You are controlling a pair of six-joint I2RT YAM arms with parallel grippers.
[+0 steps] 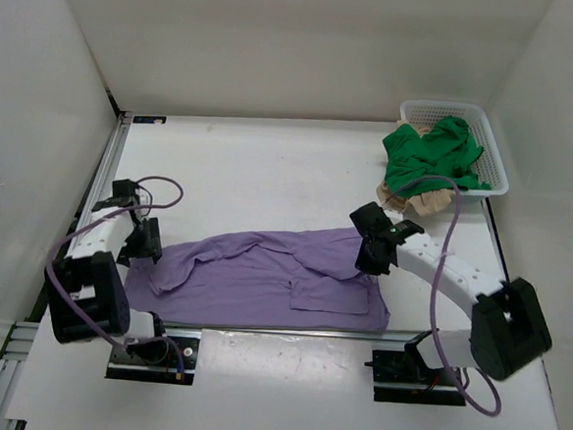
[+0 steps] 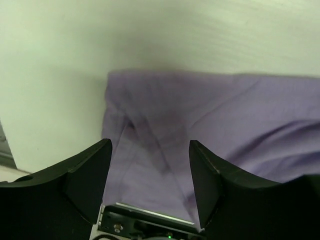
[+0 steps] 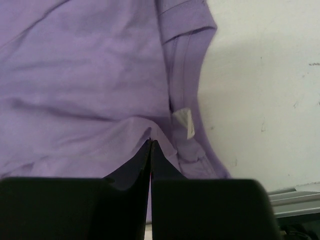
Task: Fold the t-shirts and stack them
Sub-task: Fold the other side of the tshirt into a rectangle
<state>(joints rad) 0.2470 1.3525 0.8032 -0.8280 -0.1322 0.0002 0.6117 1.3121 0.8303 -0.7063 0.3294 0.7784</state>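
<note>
The lavender t-shirt [image 1: 262,277] lies spread crosswise near the table's front edge, partly folded with creases. My left gripper [image 1: 144,239] hovers over its left end, jaws open, purple cloth [image 2: 200,115] showing below and between the fingers [image 2: 150,146]. My right gripper [image 1: 370,252] is at the shirt's right end near the collar. It is shut [image 3: 151,141] on a raised fold of the lavender cloth [image 3: 90,75], just left of the white neck label [image 3: 184,121]. The green t-shirt [image 1: 430,158] is bunched in the basket, and the beige t-shirt [image 1: 425,198] hangs out under it.
A white mesh basket [image 1: 495,156] stands at the back right corner and holds the green and beige shirts. White walls close in the table on the left, back and right. A metal rail [image 1: 107,178] runs along the left edge.
</note>
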